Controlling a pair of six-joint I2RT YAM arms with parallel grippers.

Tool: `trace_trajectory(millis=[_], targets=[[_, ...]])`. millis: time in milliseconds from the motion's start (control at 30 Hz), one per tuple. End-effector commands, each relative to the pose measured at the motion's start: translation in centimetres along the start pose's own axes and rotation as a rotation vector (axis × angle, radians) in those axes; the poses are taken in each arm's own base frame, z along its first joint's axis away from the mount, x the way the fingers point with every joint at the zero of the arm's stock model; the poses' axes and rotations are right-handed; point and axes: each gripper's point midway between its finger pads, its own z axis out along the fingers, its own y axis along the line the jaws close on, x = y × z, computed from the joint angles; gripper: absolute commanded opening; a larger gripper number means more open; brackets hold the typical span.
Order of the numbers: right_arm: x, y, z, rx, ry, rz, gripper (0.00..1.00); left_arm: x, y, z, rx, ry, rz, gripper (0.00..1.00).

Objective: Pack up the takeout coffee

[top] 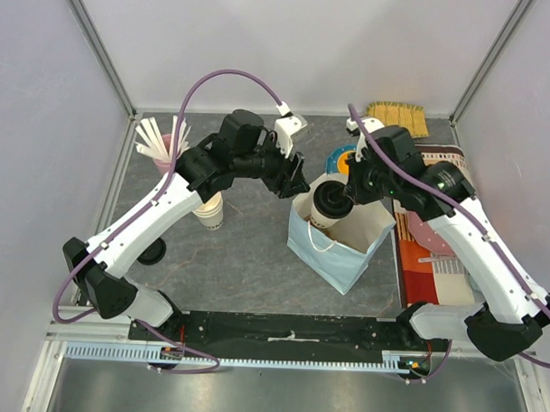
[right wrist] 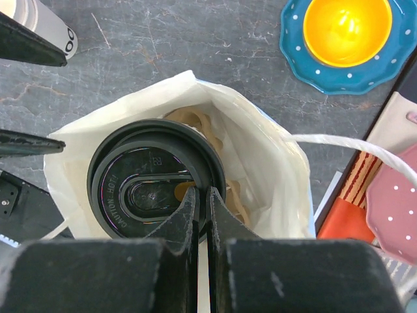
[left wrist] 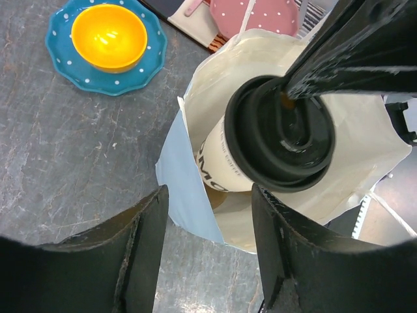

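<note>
Right gripper [right wrist: 202, 194]: fingers pinched on the near rim of the black lid [right wrist: 153, 177] of the takeout coffee [left wrist: 220, 158]. It's a thin bite, edge only. The cup hangs right below my fingertips, tilted. Its base is already inside the mouth of the paper bag [right wrist: 264, 153], and the lid is above the bag rim. Something tan lies in the bag under and beyond the cup; can't tell what.

Left gripper [left wrist: 210, 195]: fingers apart, holding nothing. The bag's edge is just ahead of the tips, no contact that I can see.

Step in hand, as I judge it: lowering the cup in.
- Descend slow and straight.
- Level the cup so it lands on its base.
- Don't drag the bag wall.
- Release only once it's seated.

Risk: the rim grip slips or pops the lid. Left could steady the bag edge.

Farther out, past the bag: yellow bowl [right wrist: 347, 26] on blue dotted plate [right wrist: 294, 51].
</note>
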Motion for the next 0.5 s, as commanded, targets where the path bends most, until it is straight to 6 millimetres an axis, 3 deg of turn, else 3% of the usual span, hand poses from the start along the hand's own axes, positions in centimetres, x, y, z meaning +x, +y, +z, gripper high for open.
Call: trace_trajectory(millis=[0, 467], targets=[[-1.3, 0.6, 1.9, 0.019, -0.070, -0.005, 0.00, -0.6, -0.9, 0.0, 0.042, -0.027, -0.034, 0.58], [1.4, 0.0, 6.7, 0.083, -0.073, -0.019, 0.00, -0.1, -0.2, 0.8, 0.028, -0.011, -0.024, 0.53]])
